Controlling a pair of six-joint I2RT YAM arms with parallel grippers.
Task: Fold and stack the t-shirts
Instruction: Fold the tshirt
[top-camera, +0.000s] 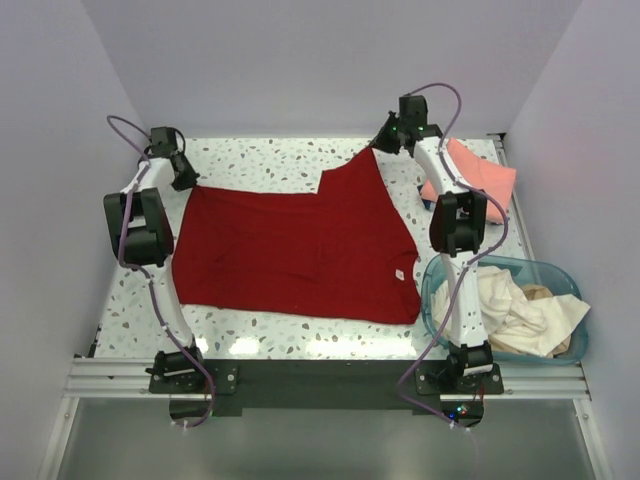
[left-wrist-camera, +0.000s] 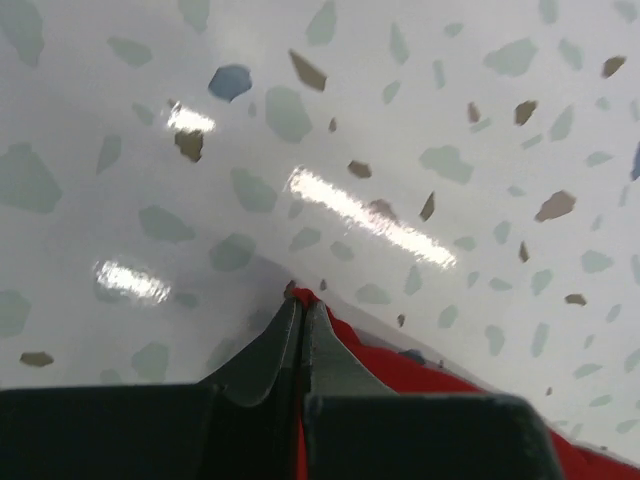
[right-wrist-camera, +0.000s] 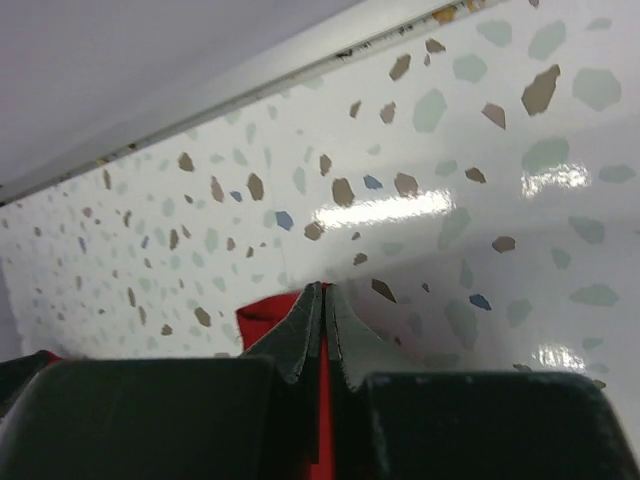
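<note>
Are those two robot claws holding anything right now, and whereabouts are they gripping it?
Both hold the dark red t-shirt. The left gripper is pinched shut on its far left corner, and the right gripper on its far right corner.

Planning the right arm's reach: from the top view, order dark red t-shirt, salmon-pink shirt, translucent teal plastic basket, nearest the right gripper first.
1. Dark red t-shirt, held by the right gripper.
2. Salmon-pink shirt, far right.
3. Teal plastic basket, near right.
</note>
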